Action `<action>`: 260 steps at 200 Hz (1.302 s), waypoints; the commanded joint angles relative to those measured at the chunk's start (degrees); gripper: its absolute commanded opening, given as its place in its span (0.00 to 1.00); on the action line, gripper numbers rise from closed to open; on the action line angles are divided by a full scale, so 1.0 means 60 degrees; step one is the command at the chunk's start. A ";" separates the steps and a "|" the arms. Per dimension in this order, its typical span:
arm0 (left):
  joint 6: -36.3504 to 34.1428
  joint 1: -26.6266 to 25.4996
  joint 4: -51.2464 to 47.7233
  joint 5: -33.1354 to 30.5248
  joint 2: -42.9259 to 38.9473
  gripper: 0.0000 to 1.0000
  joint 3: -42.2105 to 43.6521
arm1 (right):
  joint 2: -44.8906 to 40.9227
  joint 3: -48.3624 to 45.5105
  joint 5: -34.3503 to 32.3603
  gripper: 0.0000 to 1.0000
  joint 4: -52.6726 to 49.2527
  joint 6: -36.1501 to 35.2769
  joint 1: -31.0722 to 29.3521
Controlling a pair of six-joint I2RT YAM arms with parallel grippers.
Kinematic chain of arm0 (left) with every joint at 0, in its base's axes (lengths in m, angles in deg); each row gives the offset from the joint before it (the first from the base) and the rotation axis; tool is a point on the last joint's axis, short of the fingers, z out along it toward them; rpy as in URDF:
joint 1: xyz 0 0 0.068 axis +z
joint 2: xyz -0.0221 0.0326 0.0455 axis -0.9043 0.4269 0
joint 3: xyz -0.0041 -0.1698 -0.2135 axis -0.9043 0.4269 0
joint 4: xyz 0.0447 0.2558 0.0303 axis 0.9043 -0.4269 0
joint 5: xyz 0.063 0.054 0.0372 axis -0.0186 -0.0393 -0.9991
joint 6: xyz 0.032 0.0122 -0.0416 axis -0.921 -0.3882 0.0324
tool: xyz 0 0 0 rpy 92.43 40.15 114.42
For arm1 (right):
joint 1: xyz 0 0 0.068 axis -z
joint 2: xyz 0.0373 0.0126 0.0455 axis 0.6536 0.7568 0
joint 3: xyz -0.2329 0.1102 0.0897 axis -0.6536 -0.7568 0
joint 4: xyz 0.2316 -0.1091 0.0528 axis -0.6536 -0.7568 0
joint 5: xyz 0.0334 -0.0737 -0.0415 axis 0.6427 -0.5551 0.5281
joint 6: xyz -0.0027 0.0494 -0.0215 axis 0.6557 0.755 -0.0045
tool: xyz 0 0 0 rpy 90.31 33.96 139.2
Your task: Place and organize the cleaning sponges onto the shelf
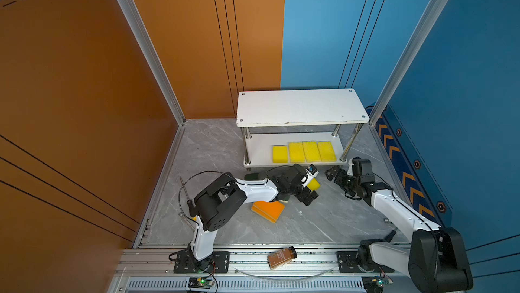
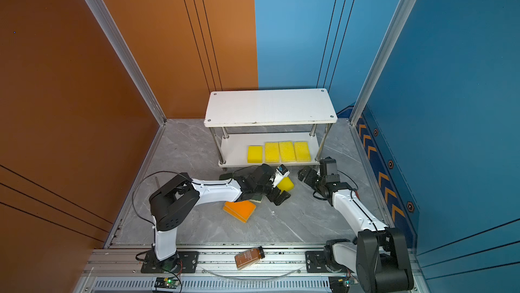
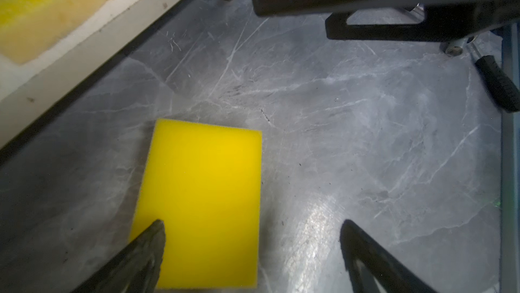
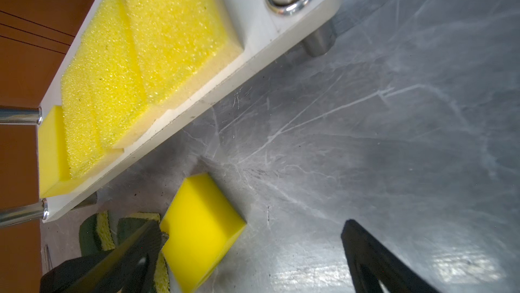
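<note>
**A:** Where's the next one?

**B:** A loose yellow sponge lies flat on the tabletop, just in front of the shelf. Four more sit in a row on the lower board.

**A:** And the end effectors?

**B:** Both are wide open and empty. The left end effector hangs over the sponge but off-centre. One finger is above a corner and the other is above bare tabletop. The right end effector stands near, to the right of the sponge, aimed back towards it.

**A:** So what's the worry?

**B:** First, a collision. Both are close to one sponge, so if both go for it their fingers could meet.

**A:** And second?

**B:** A bad grip. If the left one comes down as it stands, I'd expect that finger to land on the foam and squash or tip it rather than straddle it.

**A:** What about the shelf itself?

**B:** The free space looks to be on the lower board beside the row, under the top board. A careless entry could bump the shelf or knock the row crooked.

**A:** Anything else?

**B:** The left arm lies over the orange sponges and the green sponges, so a low sweep could drag them.
</note>
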 commanded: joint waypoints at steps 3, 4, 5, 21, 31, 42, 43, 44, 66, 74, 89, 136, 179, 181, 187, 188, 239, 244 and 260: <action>-0.0133 -0.0049 -0.0436 -0.0034 0.0238 0.98 -0.0293 | -0.0216 -0.0193 0.0168 0.99 0.0215 0.0056 0.0100; -0.0134 -0.0049 -0.0438 -0.0034 0.0248 0.98 -0.0305 | -0.0216 -0.0172 0.0162 0.99 0.0219 0.0054 0.0107; -0.0134 -0.0050 -0.0447 -0.0034 0.0261 0.98 -0.0311 | -0.0216 -0.0169 0.0174 0.99 0.0222 0.0052 0.0103; -0.0114 -0.0013 -0.0604 -0.0012 0.0398 0.98 -0.0428 | -0.0201 -0.0209 0.0208 0.99 0.0271 0.0084 0.0127; -0.0118 -0.0025 -0.0698 -0.0020 0.0482 0.98 -0.0512 | -0.0201 -0.0197 0.0226 0.99 0.0290 0.0084 0.0141; -0.0105 -0.0020 -0.0733 -0.0003 0.0564 0.98 -0.0562 | -0.0201 -0.0198 0.0239 0.99 0.0293 0.0077 0.0150; -0.0105 -0.0013 -0.0733 -0.0012 0.0565 0.98 -0.0564 | -0.0201 -0.0204 0.0242 0.99 0.0295 0.0071 0.0147; -0.0098 -0.0017 -0.0733 -0.0016 0.0565 0.98 -0.0565 | -0.0201 -0.0207 0.0243 0.99 0.0288 0.0068 0.0153; -0.0045 -0.0008 -0.0733 -0.0113 0.0653 0.98 -0.0596 | -0.0212 -0.0197 0.0242 0.99 0.0285 0.0069 0.0173; -0.0021 0.0004 -0.0754 -0.0183 0.0686 0.99 -0.0610 | -0.0225 -0.0203 0.0243 0.99 0.0280 0.0078 0.0182; 0.0045 -0.0015 -0.0843 -0.0469 0.0698 0.99 -0.0636 | -0.0252 -0.0222 0.0236 0.99 0.0294 0.0076 0.0196; 0.0056 -0.0018 -0.1052 -0.1079 0.0756 0.92 -0.0654 | -0.0384 -0.0247 0.0214 0.98 0.0301 0.0102 0.0249; 0.0019 -0.0048 -0.1200 -0.1293 0.0662 0.92 -0.0695 | -0.0392 -0.0250 0.0230 0.98 0.0351 0.0123 0.0276; 0.0013 -0.0049 -0.1213 -0.1305 0.0648 0.92 -0.0693 | -0.0392 -0.0253 0.0241 0.98 0.0347 0.0124 0.0276; 0.0001 -0.0062 -0.1251 -0.1334 0.0614 0.92 -0.0703 | -0.0388 -0.0238 0.0230 0.98 0.0327 0.0124 0.0283; 0.0006 -0.0070 -0.1256 -0.1336 0.0612 0.92 -0.0701 | -0.0390 -0.0246 0.0237 0.98 0.0334 0.0117 0.0287; -0.0003 -0.0167 -0.1363 -0.1344 0.0400 0.93 -0.0810 | -0.0392 -0.0233 0.0247 0.98 0.0349 0.0128 0.0294; 0.0013 -0.0170 -0.1363 -0.1364 0.0377 0.93 -0.0816 | -0.0392 -0.0225 0.0248 0.98 0.0352 0.0136 0.0305; 0.0012 -0.0159 -0.1363 -0.1397 0.0363 0.93 -0.0837 | -0.0405 -0.0217 0.0246 0.98 0.0336 0.0125 0.0305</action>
